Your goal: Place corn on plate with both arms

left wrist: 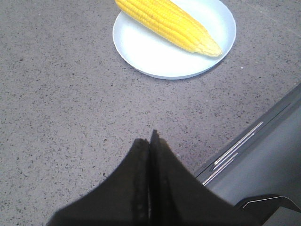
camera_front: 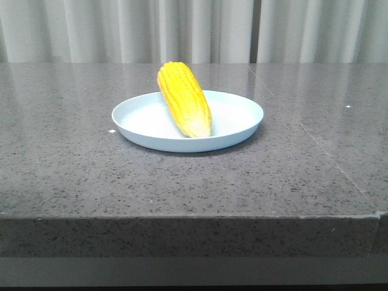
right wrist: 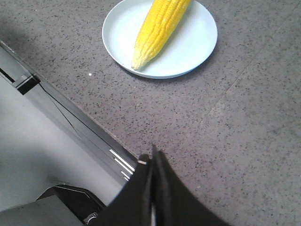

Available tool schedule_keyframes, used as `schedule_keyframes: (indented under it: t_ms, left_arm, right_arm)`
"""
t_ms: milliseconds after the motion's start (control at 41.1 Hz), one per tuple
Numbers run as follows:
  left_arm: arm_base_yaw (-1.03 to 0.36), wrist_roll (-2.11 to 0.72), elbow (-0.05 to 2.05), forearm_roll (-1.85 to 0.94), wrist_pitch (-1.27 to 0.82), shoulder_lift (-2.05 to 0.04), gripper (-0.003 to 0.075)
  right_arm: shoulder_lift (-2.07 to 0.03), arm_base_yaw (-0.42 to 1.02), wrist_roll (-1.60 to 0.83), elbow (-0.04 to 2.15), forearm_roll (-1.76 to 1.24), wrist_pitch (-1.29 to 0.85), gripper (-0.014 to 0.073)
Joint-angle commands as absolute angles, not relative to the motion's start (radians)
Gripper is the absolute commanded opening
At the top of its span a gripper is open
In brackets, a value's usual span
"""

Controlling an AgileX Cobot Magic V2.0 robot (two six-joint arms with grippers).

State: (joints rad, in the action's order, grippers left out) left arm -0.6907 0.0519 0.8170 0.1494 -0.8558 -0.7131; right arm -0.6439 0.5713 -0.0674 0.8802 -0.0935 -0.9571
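The yellow corn point(camera_front: 183, 99) lies across the pale blue plate point(camera_front: 239, 127) in the middle of the table, its paler tapered end toward the front rim. Both wrist views show the same corn point(left wrist: 167, 23) point(right wrist: 157, 30) resting in the plate point(left wrist: 146, 54) point(right wrist: 195, 44). My left gripper point(left wrist: 150, 139) is shut with nothing in it, hanging over bare table near the front edge, well short of the plate. My right gripper point(right wrist: 153, 157) is shut and empty too, over the table's front edge, apart from the plate. Neither gripper shows in the front view.
The grey speckled tabletop point(camera_front: 73, 157) ends in a front edge point(camera_front: 182, 215). Dark robot base parts point(left wrist: 263, 188) point(right wrist: 56, 197) sit below that edge. Pale curtains point(camera_front: 121, 30) hang behind the table.
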Motion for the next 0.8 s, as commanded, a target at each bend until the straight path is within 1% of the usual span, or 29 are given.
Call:
schedule_keyframes:
  t_ms: [0, 97, 170, 316, 389, 510, 778]
  left_arm:
    - [-0.696, 0.062, 0.843, 0.154, -0.796, -0.712, -0.002]
    - [-0.689, 0.062, 0.839, 0.154, -0.794, -0.699, -0.002]
    - [-0.652, 0.062, 0.835, 0.154, -0.796, -0.678, -0.002]
    - [-0.534, 0.062, 0.776, 0.1, -0.789, -0.599, -0.002]
    - [-0.477, 0.062, 0.724, 0.054, -0.751, -0.545, -0.002]
    - [-0.39, 0.062, 0.598, 0.015, -0.612, -0.429, -0.002]
    - [-0.225, 0.057, 0.255, 0.036, -0.247, -0.141, -0.002]
  right_arm:
    - [-0.642, 0.571, -0.072, 0.902, -0.102, -0.89, -0.0069]
    - [-0.642, 0.571, -0.072, 0.902, -0.102, -0.89, -0.0069]
    - [-0.642, 0.571, -0.072, 0.902, -0.102, -0.89, -0.0069]
    - [-0.642, 0.571, -0.072, 0.902, -0.102, -0.89, -0.0069]
    - [-0.642, 0.571, -0.072, 0.902, -0.102, -0.89, -0.0069]
    - [-0.642, 0.571, -0.072, 0.902, -0.102, -0.89, -0.0069]
    - [-0.642, 0.571, -0.072, 0.902, -0.102, -0.89, -0.0069]
